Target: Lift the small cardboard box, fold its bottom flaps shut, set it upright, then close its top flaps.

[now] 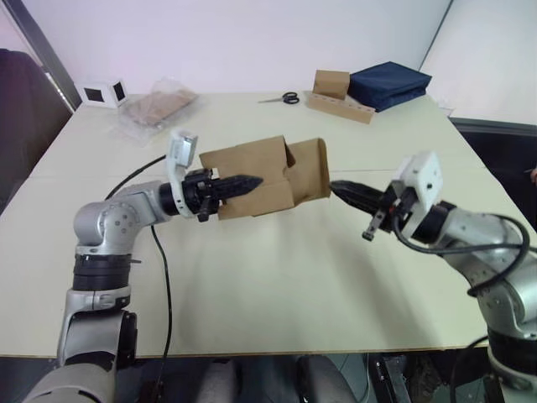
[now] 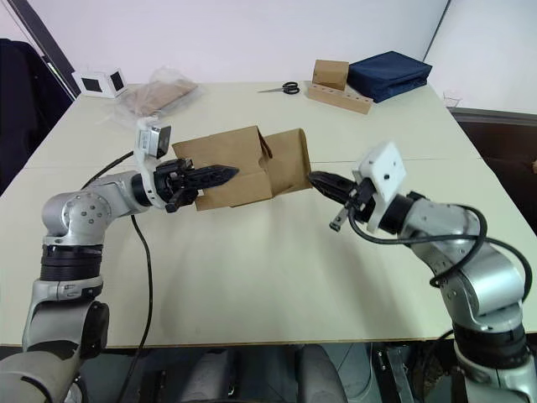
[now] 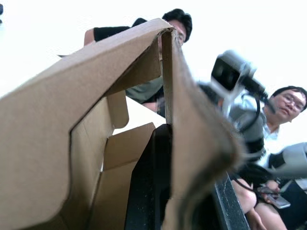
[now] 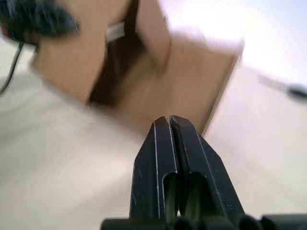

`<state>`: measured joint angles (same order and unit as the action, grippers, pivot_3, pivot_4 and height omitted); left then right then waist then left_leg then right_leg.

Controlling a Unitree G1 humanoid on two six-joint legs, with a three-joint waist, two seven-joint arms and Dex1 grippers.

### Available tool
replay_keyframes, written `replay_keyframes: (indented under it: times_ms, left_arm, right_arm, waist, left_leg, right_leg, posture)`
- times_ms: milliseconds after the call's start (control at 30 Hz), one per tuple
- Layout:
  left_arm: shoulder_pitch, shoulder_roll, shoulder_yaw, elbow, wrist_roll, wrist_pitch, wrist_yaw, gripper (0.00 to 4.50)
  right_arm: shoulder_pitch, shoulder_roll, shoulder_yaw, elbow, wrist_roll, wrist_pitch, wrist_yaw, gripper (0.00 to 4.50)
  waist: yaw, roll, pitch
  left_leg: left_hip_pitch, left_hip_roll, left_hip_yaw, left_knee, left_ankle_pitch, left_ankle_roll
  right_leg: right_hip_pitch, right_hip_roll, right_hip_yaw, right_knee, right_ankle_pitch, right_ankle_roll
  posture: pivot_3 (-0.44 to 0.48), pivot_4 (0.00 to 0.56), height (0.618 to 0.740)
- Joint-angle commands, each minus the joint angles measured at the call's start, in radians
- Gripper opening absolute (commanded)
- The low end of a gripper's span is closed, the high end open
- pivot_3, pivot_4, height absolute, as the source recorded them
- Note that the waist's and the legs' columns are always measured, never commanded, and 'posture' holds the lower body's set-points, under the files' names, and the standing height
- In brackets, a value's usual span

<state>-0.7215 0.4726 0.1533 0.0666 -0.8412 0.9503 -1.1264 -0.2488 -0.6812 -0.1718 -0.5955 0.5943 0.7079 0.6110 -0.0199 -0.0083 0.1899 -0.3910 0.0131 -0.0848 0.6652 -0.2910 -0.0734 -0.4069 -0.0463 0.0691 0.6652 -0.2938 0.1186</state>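
Cardboard box (image 1: pixel 264 176) hangs above the table's (image 1: pixel 277 285) middle, one wall pinched between the left pincer's (image 1: pixel 243 182) fingers. The right pincer (image 1: pixel 342 191), fingers pressed together and empty, tips touching the box's open flap.

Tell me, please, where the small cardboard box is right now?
Mid-table in the head views, the small cardboard box is held above the table by the left gripper, with the shut right gripper at its flap.

Two cardboard boxes (image 1: pixel 260 176) (image 1: pixel 331 83), one scissors (image 1: pixel 282 98).
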Motion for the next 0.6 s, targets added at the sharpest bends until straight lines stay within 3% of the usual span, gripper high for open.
replay_keyframes:
  times_ms: [33, 600]
  left_arm:
    - [-0.032, 0.008, 0.021, -0.036, -0.037, -0.001, 0.008, 0.09]
    - [-0.026, -0.027, -0.015, -0.082, -0.097, 0.044, 0.038, 0.09]
  right_arm:
    - [0.026, 0.019, -0.039, -0.043, 0.012, -0.022, -0.029, 0.00]
    - [-0.107, 0.177, 0.180, -0.024, -0.010, -0.037, -0.089, 0.00]
  waist:
    - [-0.002, 0.000, 0.000]
    - [0.002, 0.000, 0.000]
  left_leg:
    - [0.000, 0.000, 0.000, 0.000, 0.000, 0.000]
    - [0.000, 0.000, 0.000, 0.000, 0.000, 0.000]
  right_leg:
    - [0.000, 0.000, 0.000, 0.000, 0.000, 0.000]
    - [0.000, 0.000, 0.000, 0.000, 0.000, 0.000]
  posture:
    - [0.000, 0.150, 0.740]
    - [0.000, 0.150, 0.740]
